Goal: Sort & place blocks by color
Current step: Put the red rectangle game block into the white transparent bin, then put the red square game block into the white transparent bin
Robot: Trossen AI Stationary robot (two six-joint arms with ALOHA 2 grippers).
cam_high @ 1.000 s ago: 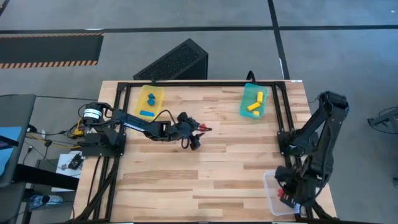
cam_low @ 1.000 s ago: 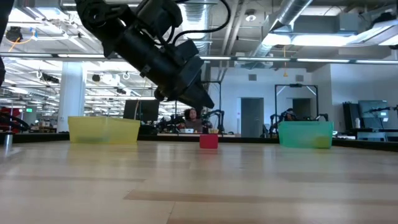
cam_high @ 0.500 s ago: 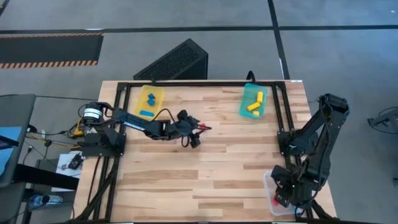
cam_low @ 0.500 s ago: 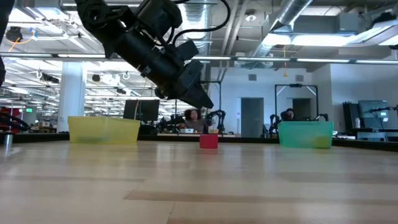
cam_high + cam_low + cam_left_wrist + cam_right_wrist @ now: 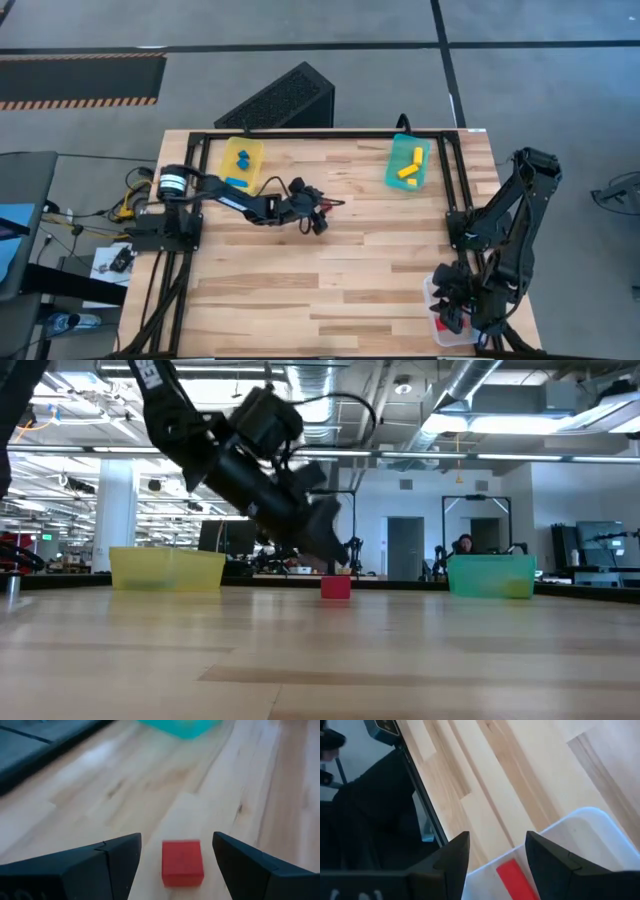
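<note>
Red cube [image 5: 182,862]: rigid, light, smooth-faced by my judgement; on bare wood at table centre.
Left gripper [image 5: 176,865]: my fingers spread wide, flanking cube, not touching.
Grip plan: opposite flat sides.
Right gripper [image 5: 496,855]: parted, empty, above clear tray [image 5: 580,827] at 5 o'clock, red bar [image 5: 516,879] inside.

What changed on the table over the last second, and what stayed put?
The left hand dropped lower toward the red cube, which now lies between its open fingers, not yet gripped. The right hand, over the clear tray, opened; a red bar lies in the tray. The yellow tray, the teal tray and their blocks did not move.
</note>
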